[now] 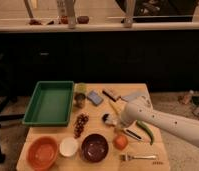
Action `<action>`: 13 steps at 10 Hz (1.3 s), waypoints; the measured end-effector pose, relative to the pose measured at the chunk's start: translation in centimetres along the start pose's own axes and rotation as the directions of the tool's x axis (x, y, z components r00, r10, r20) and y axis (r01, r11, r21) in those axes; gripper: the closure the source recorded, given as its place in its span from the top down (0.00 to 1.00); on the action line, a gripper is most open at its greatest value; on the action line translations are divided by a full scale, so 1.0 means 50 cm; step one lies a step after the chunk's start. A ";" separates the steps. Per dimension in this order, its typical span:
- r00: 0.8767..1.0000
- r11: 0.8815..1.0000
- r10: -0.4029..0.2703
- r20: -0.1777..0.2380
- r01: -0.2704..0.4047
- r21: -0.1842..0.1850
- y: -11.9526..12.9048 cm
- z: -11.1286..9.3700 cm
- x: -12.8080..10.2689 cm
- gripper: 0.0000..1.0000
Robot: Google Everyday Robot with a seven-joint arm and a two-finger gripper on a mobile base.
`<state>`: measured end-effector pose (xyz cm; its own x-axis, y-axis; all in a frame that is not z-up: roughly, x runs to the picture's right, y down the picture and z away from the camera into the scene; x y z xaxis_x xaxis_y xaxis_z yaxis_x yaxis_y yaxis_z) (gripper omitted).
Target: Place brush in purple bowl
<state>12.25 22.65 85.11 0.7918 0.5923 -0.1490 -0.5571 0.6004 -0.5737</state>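
Observation:
The brush lies on the wooden table [53,134], with its white head [108,119] right of the grapes and its black striped handle [133,134] running down to the right. My gripper [119,122], at the end of the white arm [163,124] coming in from the right, is low over the middle of the brush and hides that part. The purple bowl [94,147] sits at the front of the table, down and to the left of the gripper, with nothing in it.
A green tray [49,103] stands at the left. An orange bowl [42,152] and a small white bowl [68,146] sit left of the purple bowl. Grapes [81,123], an orange fruit [120,142], a green chili [146,132], a fork [138,157], a can [80,100], a blue sponge [95,97] and a dark block [111,94] lie around.

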 end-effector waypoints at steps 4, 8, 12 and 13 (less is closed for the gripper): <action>1.000 1.000 0.002 0.000 -0.002 -0.005 0.004 0.001 0.000 0.00; 1.000 1.000 -0.007 0.005 0.007 0.016 -0.006 -0.014 -0.004 0.00; 0.998 0.998 -0.035 0.053 0.032 0.059 -0.015 -0.091 -0.035 0.00; 0.997 0.997 -0.045 0.061 0.041 0.070 -0.015 -0.111 -0.042 0.00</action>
<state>12.39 17.96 81.37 0.7995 0.5961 -0.0739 -0.5406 0.6604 -0.5212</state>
